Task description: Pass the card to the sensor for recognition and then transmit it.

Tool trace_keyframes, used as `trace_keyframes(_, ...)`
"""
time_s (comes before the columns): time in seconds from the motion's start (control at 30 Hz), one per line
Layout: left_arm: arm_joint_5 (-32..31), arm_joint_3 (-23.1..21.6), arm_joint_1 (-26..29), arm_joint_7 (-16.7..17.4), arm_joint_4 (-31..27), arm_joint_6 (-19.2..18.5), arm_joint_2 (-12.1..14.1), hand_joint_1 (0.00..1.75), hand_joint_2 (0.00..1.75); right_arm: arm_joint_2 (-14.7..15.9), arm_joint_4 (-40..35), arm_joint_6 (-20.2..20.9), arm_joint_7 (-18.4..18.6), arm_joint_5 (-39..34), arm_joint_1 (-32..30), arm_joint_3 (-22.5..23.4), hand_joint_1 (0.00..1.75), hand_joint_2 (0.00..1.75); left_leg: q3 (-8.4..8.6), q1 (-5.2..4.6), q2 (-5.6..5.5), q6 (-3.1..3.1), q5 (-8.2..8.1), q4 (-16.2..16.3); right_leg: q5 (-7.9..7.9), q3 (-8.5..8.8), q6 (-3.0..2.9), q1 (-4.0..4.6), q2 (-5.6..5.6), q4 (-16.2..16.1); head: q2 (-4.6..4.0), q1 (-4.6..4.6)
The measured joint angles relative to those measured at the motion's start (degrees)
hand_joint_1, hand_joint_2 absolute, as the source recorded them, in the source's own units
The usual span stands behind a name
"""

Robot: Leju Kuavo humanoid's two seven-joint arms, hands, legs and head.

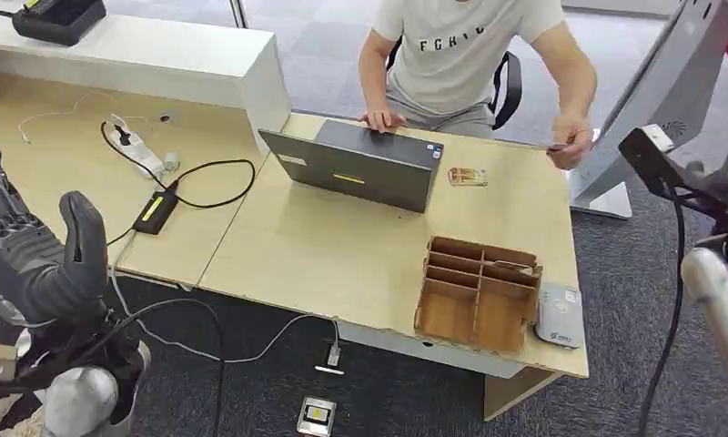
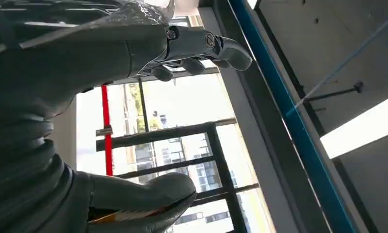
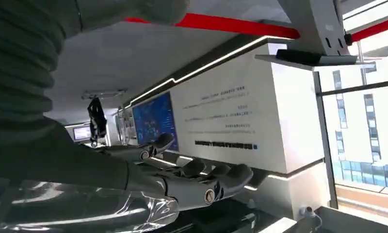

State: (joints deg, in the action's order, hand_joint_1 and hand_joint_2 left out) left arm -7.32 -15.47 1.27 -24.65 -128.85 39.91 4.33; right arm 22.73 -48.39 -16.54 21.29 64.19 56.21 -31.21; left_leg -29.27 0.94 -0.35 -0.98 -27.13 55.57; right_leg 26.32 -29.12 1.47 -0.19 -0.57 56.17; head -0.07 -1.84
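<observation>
Dark-gloved left hand (image 1: 33,250), raised at the table's near-left edge, fingers spread, holding nothing. Centre: a grey laptop (image 1: 360,164); right of it, a brown wooden organiser (image 1: 477,293) beside the white sensor (image 1: 560,315). A seated person's hand (image 1: 571,146) pinches the card (image 1: 558,147). Right hand (image 3: 192,179): fingers extended, empty.

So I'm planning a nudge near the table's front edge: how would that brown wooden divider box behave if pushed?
The wooden divider box looks like thin slotted panels, so probably light and stiff, sliding rather than tipping since it sits low and wide. It stands near the table's front edge beside the white card reader, so a push could shove that too.
</observation>
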Motion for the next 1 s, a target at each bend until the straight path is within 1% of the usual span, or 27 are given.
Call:
trace_keyframes(0.13,0.63,0.00,-0.13,-0.07,0.02,0.00,0.00,0.00,1.75,0.11,-1.27,-1.36,-0.42,-1.05,-0.09,0.48,0.00,1.75,0.01,0.00,0.01,0.00,0.00,0.01,0.00,-0.02,0.00,0.00,0.00,-0.01,0.00,-0.02)
trace_keyframes(0.23,1.23,-0.02,-0.47,-0.22,0.20,0.00,0.00,0.00,1.75,0.63,-3.30,-1.53,-0.44,-1.66,-0.62,1.27,0.00,1.75,0.01,0.00,0.02,0.00,0.00,0.01,0.00,-0.03,0.00,0.00,0.00,-0.02,0.00,0.00)
trace_keyframes(0.47,1.92,-0.11,-1.53,-0.90,1.18,0.00,-0.02,0.00,1.75,2.97,-10.55,-0.57,-0.68,-2.12,-3.30,3.15,0.00,1.75,0.02,0.00,0.02,0.00,0.00,0.02,0.00,-0.03,0.00,-0.01,-0.02,-0.02,0.00,-0.02)
trace_keyframes(0.6,0.37,0.11,-1.41,-0.87,1.29,0.00,-0.28,0.00,1.75,4.04,-15.07,-0.83,-1.88,-4.59,-5.01,4.31,0.00,1.75,0.02,0.00,0.01,0.00,0.00,0.01,0.00,-0.01,0.00,0.00,-0.03,-0.01,0.00,0.00)
trace_keyframes(0.8,-2.51,1.90,0.87,0.00,0.57,0.00,-1.22,0.00,1.75,4.22,-23.72,-3.08,-4.90,-10.58,-8.42,5.44,0.00,1.75,0.02,0.03,0.01,0.00,-0.01,-0.01,0.01,-0.01,0.00,0.02,-0.03,0.00,0.00,0.00)
trace_keyframes(0.87,-3.06,2.69,2.04,0.00,0.04,0.00,-1.71,0.00,1.75,4.13,-28.16,-3.83,-5.88,-12.44,-11.25,5.55,0.00,1.75,0.01,0.05,0.01,-0.01,-0.01,-0.01,0.01,0.00,0.00,0.04,-0.02,-0.01,0.00,-0.02)
trace_keyframes(1.0,-3.87,4.02,3.93,-0.02,-0.96,0.00,-2.58,0.00,1.75,3.96,-37.37,-5.09,-6.45,-15.69,-17.85,5.49,0.00,1.75,0.01,0.06,0.00,-0.01,-0.01,-0.02,0.02,0.00,0.00,0.05,0.00,-0.02,0.00,-0.02)
